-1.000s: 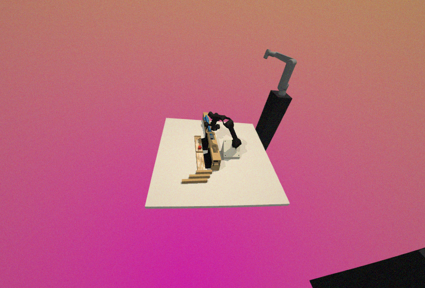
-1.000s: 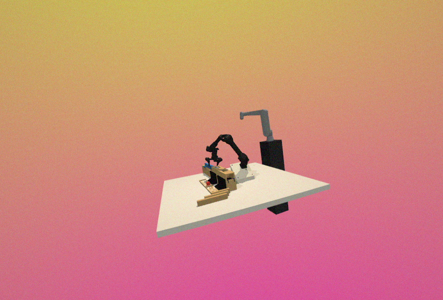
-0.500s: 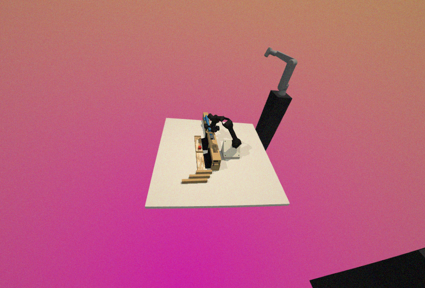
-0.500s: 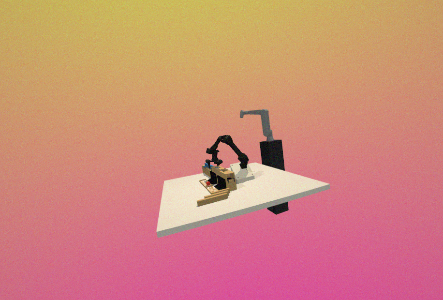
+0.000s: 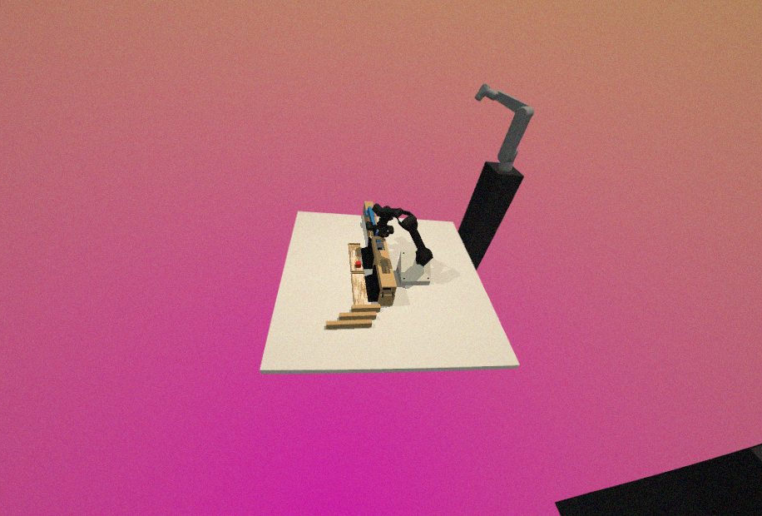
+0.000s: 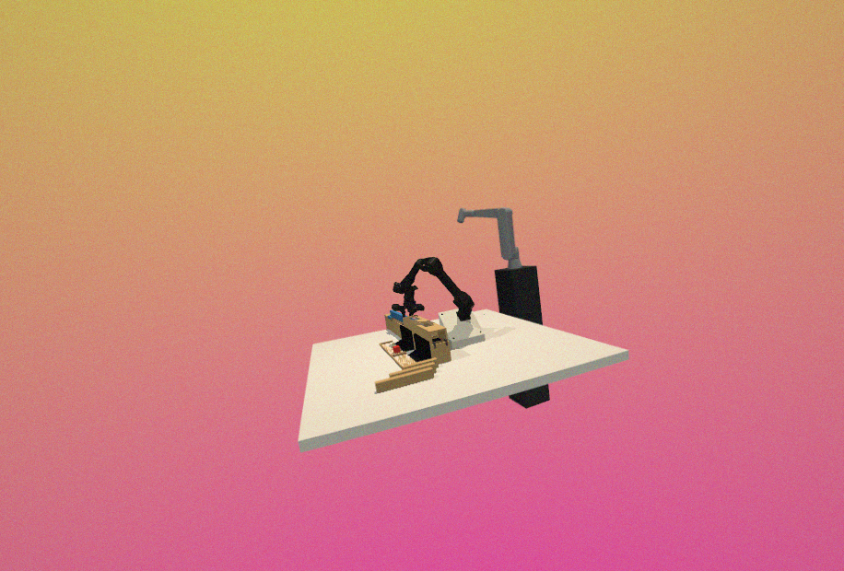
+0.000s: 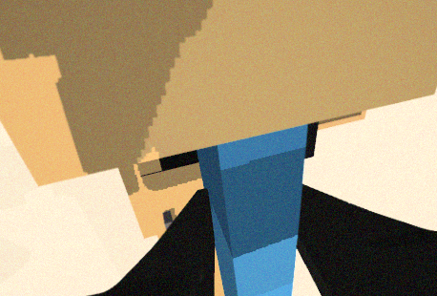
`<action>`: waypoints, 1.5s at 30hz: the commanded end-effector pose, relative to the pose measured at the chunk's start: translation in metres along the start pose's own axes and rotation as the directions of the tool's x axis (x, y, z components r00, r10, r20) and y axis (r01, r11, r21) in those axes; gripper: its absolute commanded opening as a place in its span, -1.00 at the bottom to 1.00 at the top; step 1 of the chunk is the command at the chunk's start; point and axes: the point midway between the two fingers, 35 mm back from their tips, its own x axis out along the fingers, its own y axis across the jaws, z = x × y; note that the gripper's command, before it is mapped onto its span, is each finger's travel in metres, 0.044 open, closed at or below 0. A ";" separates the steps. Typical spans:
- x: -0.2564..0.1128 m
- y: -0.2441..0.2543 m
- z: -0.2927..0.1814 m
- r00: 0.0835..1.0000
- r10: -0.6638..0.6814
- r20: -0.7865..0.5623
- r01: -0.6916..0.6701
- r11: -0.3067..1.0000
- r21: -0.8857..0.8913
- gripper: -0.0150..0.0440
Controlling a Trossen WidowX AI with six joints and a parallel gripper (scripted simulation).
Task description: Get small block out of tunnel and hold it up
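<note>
The tan tunnel is a long covered box with openings in its roof. A blue handle bar sticks out of its far end, above a tan channel. My gripper is shut on the blue handle just outside that end, with one black finger against each side. A blue patch shows through a roof opening near the handle end. The block and most of the cage are hidden in the tunnel.
A small red block sits in a low framed tray beside the tunnel. Black panels stand along the tunnel's side. Three tan rods lie near its other end. A grey arm stands on a black pedestal behind.
</note>
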 end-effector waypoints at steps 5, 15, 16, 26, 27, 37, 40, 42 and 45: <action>0.000 -0.001 -0.001 1.000 -0.005 0.002 0.005 1.000 -0.001 -0.49; 0.008 -0.001 -0.029 1.000 -0.005 0.004 0.005 1.000 0.001 -0.49; 0.009 -0.001 -0.032 1.000 -0.005 0.004 0.005 1.000 0.001 -0.49; 0.017 0.002 -0.058 1.000 -0.004 0.007 0.004 1.000 0.003 -0.49; 0.017 0.002 -0.058 1.000 -0.004 0.007 0.004 1.000 0.003 -0.49; 0.017 0.002 -0.058 1.000 -0.004 0.007 0.004 1.000 0.003 -0.49; 0.017 0.002 -0.058 1.000 -0.004 0.007 0.004 1.000 0.003 -0.49; 0.017 0.002 -0.058 1.000 -0.004 0.007 0.004 1.000 0.003 -0.49; 0.017 0.002 -0.058 1.000 -0.004 0.007 0.004 1.000 0.003 -0.49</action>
